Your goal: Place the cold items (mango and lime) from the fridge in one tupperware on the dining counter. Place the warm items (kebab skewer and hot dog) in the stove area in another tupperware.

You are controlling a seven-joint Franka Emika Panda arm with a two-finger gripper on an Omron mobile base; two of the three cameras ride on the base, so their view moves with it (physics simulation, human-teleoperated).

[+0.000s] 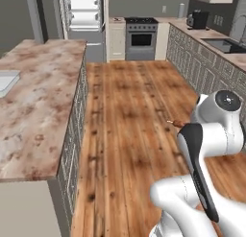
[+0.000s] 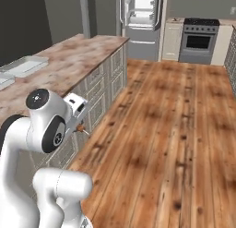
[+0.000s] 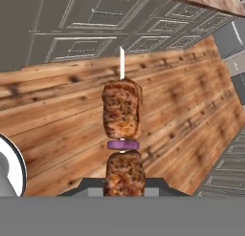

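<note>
The kebab skewer (image 3: 122,134) runs off the hand view's bottom edge right at the claw (image 3: 123,185), so the grip itself is hidden. Far ahead, the fridge (image 1: 85,10) is cropped on top.

Lighting: even, diffuse, moderately bright in all three views; no distinct source visible. Shadows: soft and faint; the wall left of the fridge (image 2: 140,12) is dark grey. Glare: none; the wooden floor (image 1: 129,116) has a mild sheen, and the white arm (image 1: 211,135) shows smooth shading. Sharpness: base views soft and low-resolution, with far appliances smeared and edges slightly jagged. Hand view: kebab skewer (image 3: 122,134) fairly crisp, its texture blocky up close. Distortion: wide-angle perspective, with the countertop (image 1: 38,101) edges converging steeply.
</note>
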